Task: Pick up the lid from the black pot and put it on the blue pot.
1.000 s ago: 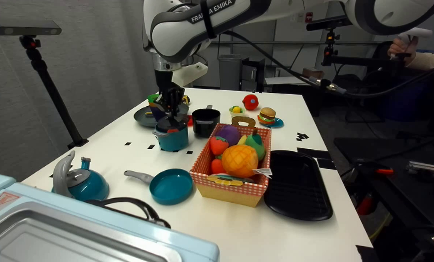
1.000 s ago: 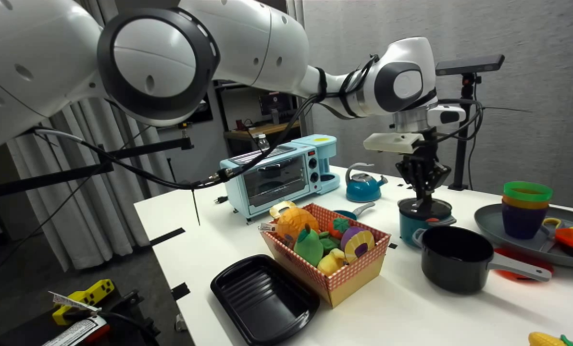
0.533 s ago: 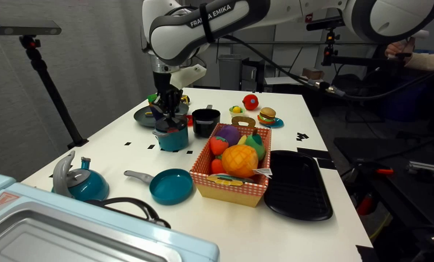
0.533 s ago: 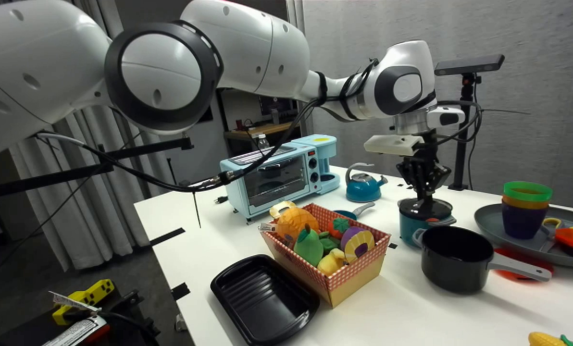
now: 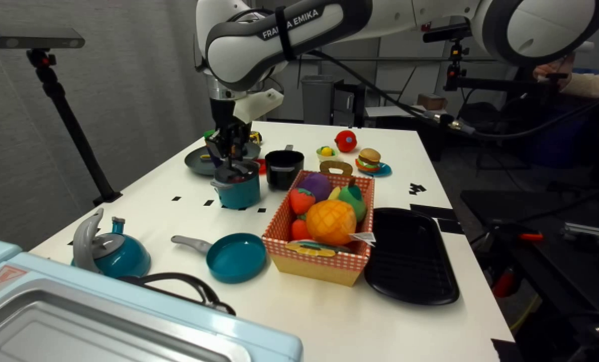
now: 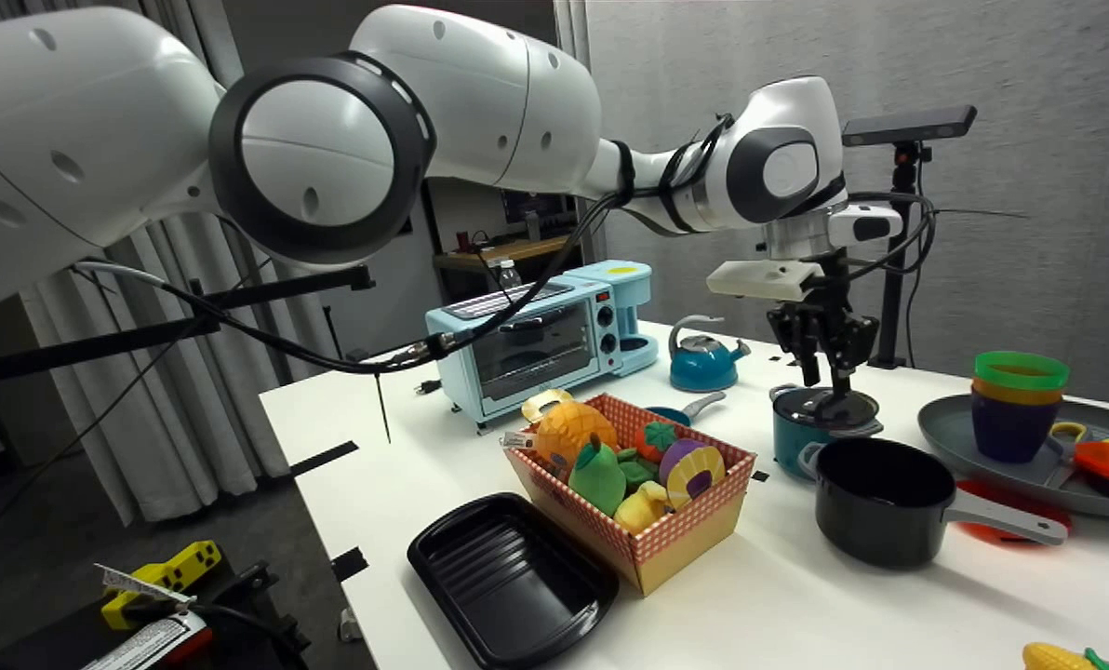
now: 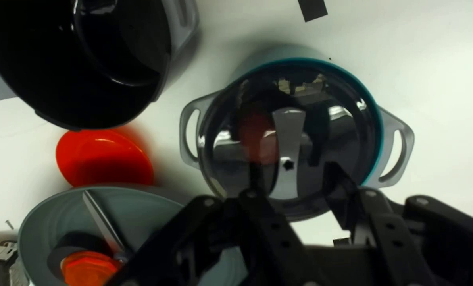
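Observation:
The lid (image 7: 339,139), glossy black with a grey handle (image 7: 288,155), lies on top of the blue pot (image 5: 241,193). In the wrist view the teal rim shows along its top and right edge; I cannot tell whether it sits fully flush. The blue pot also shows in an exterior view (image 6: 796,445). My gripper (image 7: 294,171) is open just above the lid, one finger on each side of the handle with gaps between. It also shows over the pot in an exterior view (image 6: 824,383). The black pot (image 6: 875,521) stands uncovered beside the blue pot, its inside visible in the wrist view (image 7: 101,59).
A grey plate (image 6: 945,428) with stacked cups (image 6: 1010,437) and a red dish (image 7: 101,159) lie near the pots. A fruit basket (image 5: 309,271), teal frying pan (image 5: 236,257), kettle (image 5: 121,256) and black tray (image 5: 410,261) stand on the table.
My gripper's fingers were together on the lid's handle and have now spread apart, letting it go. The lid stays on the blue pot, shifted very slightly. The arm has barely moved.

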Action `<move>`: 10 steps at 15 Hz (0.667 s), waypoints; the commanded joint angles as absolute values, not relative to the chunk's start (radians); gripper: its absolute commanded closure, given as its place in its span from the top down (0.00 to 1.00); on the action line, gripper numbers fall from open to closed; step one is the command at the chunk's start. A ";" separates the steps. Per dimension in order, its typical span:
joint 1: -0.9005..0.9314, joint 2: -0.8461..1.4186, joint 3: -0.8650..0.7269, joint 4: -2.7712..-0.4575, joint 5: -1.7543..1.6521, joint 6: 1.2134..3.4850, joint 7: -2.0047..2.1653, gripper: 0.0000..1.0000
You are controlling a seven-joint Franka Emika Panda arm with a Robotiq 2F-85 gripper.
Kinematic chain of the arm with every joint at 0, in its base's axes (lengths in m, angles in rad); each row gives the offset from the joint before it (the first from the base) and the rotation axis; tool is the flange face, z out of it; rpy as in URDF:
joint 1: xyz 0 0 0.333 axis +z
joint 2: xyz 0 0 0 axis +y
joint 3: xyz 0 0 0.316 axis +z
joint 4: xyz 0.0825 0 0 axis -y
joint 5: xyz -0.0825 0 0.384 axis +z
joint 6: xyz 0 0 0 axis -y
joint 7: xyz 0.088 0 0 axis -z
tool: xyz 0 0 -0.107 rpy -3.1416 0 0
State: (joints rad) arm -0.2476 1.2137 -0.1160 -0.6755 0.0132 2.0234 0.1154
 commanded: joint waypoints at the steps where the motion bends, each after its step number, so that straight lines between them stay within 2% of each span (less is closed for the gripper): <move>1: -0.254 1.254 -0.118 -0.602 0.014 2.006 0.123 0.76; 4: -0.255 1.256 -0.116 -0.600 0.016 2.007 0.123 0.98; 10: -0.252 1.194 -0.119 -0.664 0.014 1.983 0.120 1.00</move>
State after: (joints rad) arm -0.2505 1.2138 -0.1175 -0.6664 0.0133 2.0193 0.1154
